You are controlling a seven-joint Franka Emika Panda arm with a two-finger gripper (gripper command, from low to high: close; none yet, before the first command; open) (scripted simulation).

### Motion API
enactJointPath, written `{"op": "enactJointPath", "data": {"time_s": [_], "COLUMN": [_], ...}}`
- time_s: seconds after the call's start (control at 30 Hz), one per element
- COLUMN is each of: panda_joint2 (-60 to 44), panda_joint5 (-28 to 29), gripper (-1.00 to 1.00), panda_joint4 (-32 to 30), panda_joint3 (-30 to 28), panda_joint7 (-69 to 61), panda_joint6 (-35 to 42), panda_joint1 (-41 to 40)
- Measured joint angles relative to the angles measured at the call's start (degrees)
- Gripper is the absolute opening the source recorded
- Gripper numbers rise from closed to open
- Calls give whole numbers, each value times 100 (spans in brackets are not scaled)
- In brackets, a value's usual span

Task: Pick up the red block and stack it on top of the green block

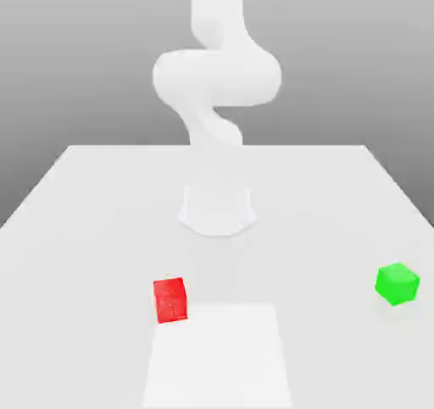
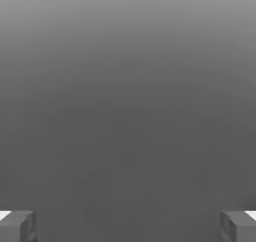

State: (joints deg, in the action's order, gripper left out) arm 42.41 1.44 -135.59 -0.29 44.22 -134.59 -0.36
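Observation:
The red block rests on the white table, towards the front on the exterior view's left. Far off on the exterior view's right sits the green block, also on the table. The two cubes are well apart and nothing touches either. In the hand view my gripper is open: its grey fingertips stand wide apart with nothing between them, facing a plain grey background.
The white arm's base stands mid-table behind the blocks, and the arm rises out of the picture. A paler rectangular patch lies at the table's front, with the red block at its back-left corner.

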Motion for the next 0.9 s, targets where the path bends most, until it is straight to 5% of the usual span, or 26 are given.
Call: {"op": "enactJointPath", "data": {"time_s": [0.5, 0.63, 0.77, 0.8, 0.9], "panda_joint2": [-2617, -4052, -4985, -5169, -5169], "panda_joint5": [504, -42, -757, -831, -826], "gripper": [0, 0, 0, -100, -100], "panda_joint4": [-2831, -3201, -3130, -3109, -3108], "panda_joint3": [-923, -1032, -481, -311, -310], "panda_joint7": [-1665, -2478, -3038, -3102, -3097], "panda_joint6": [-2102, -3205, -3981, -4138, -4135], "panda_joint1": [-250, -261, -655, -811, -814]}}
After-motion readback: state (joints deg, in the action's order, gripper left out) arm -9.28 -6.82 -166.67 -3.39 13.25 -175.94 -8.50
